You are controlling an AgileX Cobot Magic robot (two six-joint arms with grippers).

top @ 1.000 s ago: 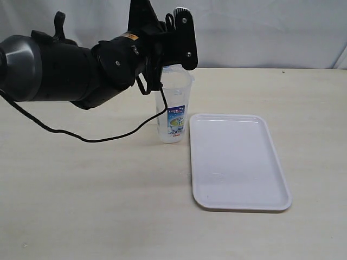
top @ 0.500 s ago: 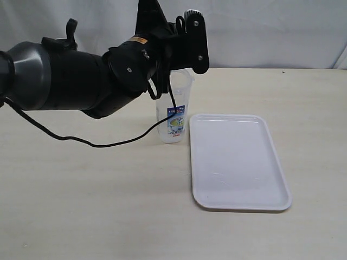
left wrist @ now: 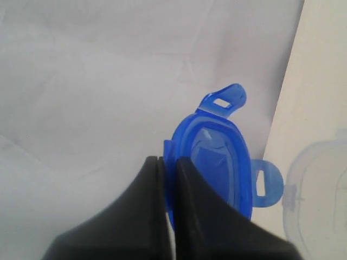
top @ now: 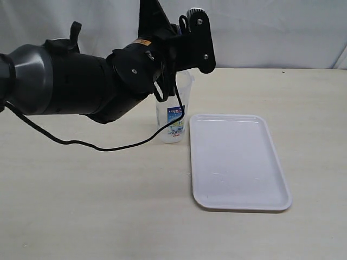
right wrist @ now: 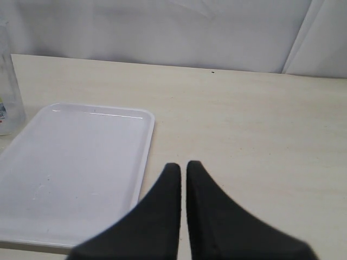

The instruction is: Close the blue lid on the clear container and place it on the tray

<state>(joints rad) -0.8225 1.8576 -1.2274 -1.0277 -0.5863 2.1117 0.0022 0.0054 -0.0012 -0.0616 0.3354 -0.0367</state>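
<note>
Left wrist view shows the left gripper (left wrist: 165, 161) clamped on the blue lid (left wrist: 219, 157), with the clear container (left wrist: 321, 189) just beside it, mouth open.

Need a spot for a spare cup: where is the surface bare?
The tray is bare throughout. The table is free left of the tray nearer the camera, and to the tray's right. It's crowded around the clear container, under the left arm and its cable.

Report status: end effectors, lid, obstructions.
Left end effector shut on blue lid, near clear container's top. Right end effector shut, empty. Tray bare, nothing blocking.
</note>
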